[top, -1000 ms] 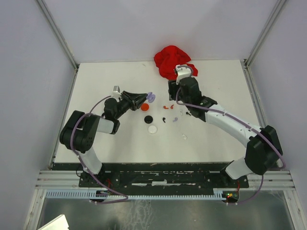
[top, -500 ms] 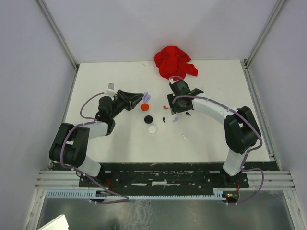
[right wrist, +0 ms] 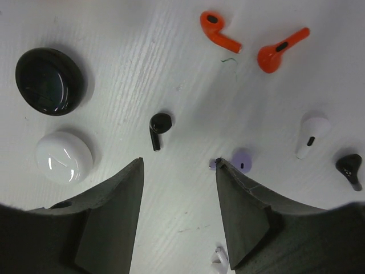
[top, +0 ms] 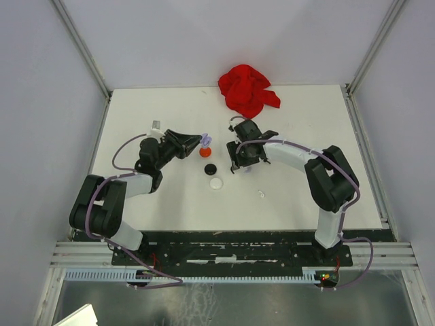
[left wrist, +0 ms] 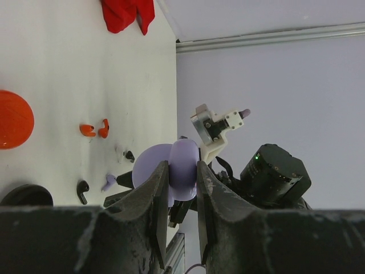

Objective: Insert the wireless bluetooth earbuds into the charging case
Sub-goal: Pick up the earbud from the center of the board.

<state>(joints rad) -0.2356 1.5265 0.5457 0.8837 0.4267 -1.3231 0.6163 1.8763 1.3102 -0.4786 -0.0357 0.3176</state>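
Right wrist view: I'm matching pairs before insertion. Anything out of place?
Nothing damaged, but one black earbud lies near the black case, while the second black earbud sits apart beyond the white earbud.

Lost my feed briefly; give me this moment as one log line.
left gripper: shut on lilac charging case | right gripper: open, empty, over black earbud and lilac earbud

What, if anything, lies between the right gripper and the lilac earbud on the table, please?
Nothing visible does. The right gripper hangs open over the table, the lilac earbud beside one fingertip; the nearest black earbud lies apart from it.
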